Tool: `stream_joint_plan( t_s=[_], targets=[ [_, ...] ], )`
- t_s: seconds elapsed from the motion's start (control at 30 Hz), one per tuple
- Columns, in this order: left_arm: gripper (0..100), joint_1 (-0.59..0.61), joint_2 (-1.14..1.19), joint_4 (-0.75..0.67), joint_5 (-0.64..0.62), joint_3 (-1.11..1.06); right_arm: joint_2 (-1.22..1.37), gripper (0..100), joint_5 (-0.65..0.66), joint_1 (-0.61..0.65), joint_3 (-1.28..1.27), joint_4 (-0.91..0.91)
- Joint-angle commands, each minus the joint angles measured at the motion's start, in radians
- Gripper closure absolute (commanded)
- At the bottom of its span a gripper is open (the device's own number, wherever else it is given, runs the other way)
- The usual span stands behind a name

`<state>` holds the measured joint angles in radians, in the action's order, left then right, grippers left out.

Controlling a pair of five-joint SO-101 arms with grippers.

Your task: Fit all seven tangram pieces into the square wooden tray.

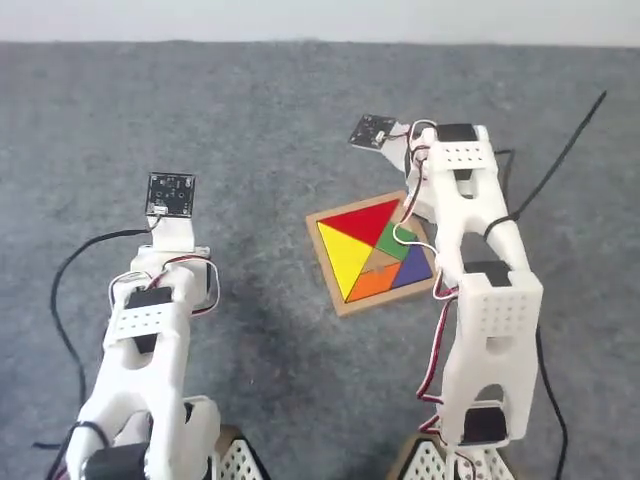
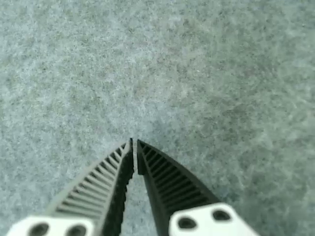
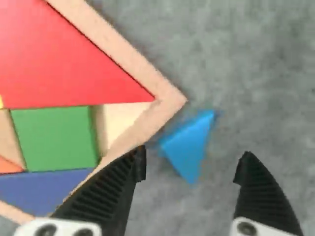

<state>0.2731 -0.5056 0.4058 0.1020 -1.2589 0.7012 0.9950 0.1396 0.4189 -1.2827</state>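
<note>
We find the blue triangle [image 3: 189, 142] flat on the tabletop [image 3: 256, 59], just outside the tray [image 3: 128, 56] corner, one tip toward the rim. It lies between the wide-spread fingers of the right pincer [image 3: 193, 156]. A bare gap [image 3: 115, 123] beside the green square [image 3: 54, 137] appears to await it. The left pincer [image 2: 134, 142], closed and empty, is well apart.
</note>
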Motion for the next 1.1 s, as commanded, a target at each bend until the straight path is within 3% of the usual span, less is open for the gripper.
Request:
stream_joint_plan(
  t_s=[0.0, 0.33, 0.6, 1.07],
  targets=[
    [98, -0.006, 0.000, -0.023, 0.012, 0.015, 0.024, 69.9, -0.008, 0.015, 0.052, 0.050],
    [98, -0.006, 0.000, -0.023, 0.012, 0.013, 0.058, 70.4, -0.049, 0.013, 0.052, 0.015],
    [98, -0.006, 0.000, -0.023, 0.012, 0.013, 0.061, 90.5, -0.060, 0.008, 0.048, 0.013],
    [98, -0.006, 0.002, -0.023, 0.012, 0.013, -0.050, 91.3, -0.232, -0.027, 0.054, -0.027]
  ],
)
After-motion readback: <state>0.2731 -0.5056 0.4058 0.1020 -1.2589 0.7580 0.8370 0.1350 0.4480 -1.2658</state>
